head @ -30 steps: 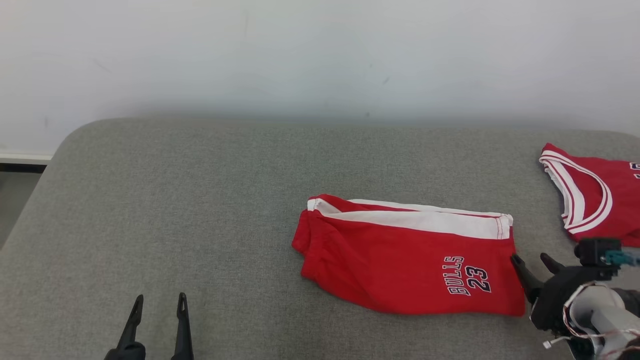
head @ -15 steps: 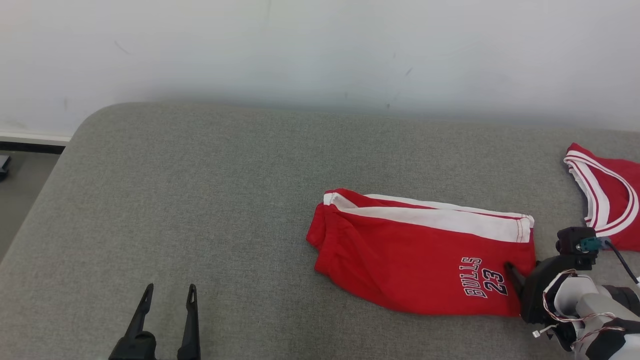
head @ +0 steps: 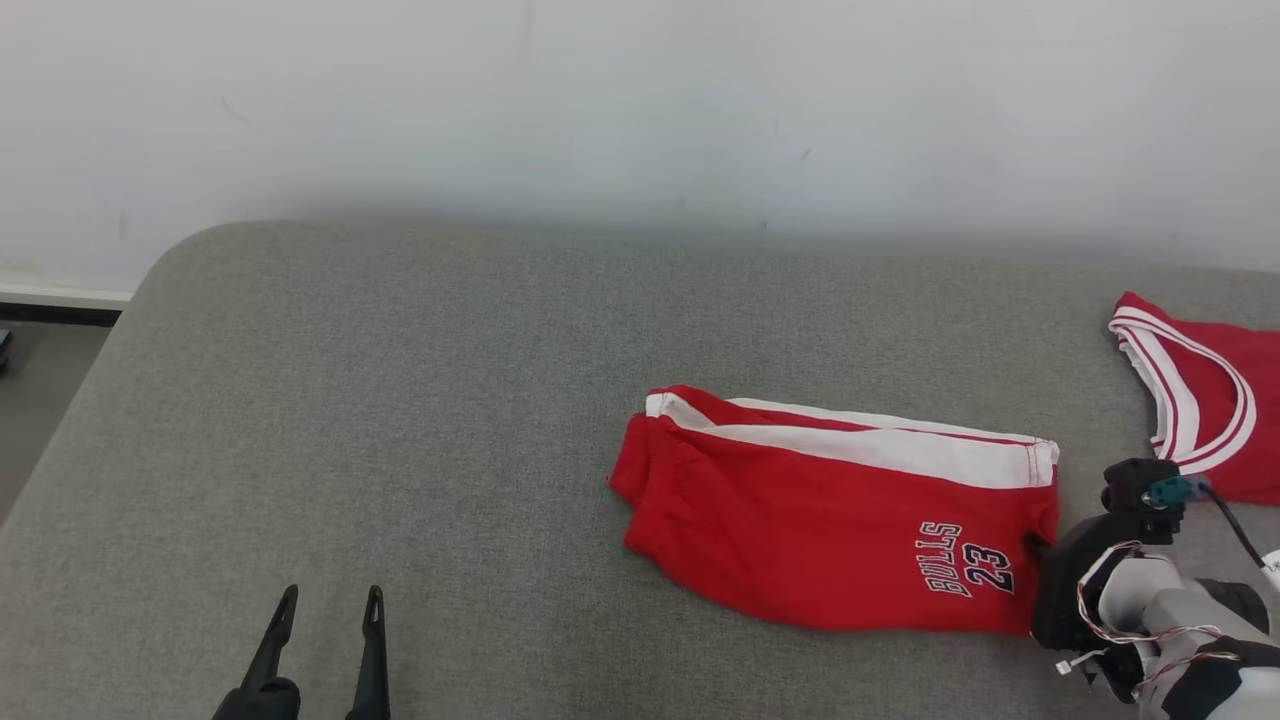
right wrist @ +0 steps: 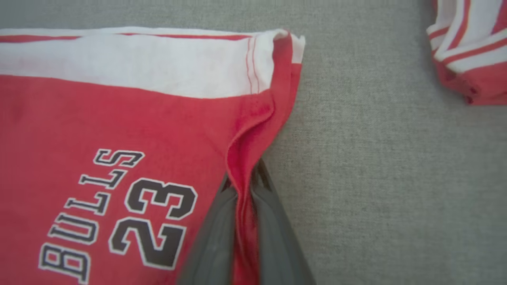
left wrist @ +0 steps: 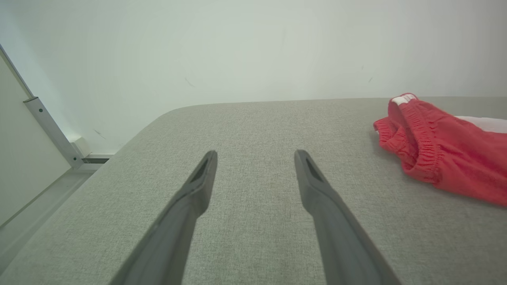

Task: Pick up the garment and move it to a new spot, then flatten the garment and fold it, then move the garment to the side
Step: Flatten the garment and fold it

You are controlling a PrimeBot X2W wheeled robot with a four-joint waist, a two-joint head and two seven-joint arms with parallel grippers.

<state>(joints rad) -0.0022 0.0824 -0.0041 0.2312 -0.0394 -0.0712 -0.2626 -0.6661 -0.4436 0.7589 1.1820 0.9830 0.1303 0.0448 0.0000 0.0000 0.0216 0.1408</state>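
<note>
Folded red shorts: white stripe, "BULLS 23" print, hem bunched.

A: Grey fabric-covered surface here, woven texture, rounded corner up at ten o'clock.
B: Lying on it, folded red shorts out toward four o'clock, a white band along the far edge and "BULLS 23" near the right end.
A: At three o'clock there's a red jersey with white-striped trim, lying apart from the shorts.
</note>
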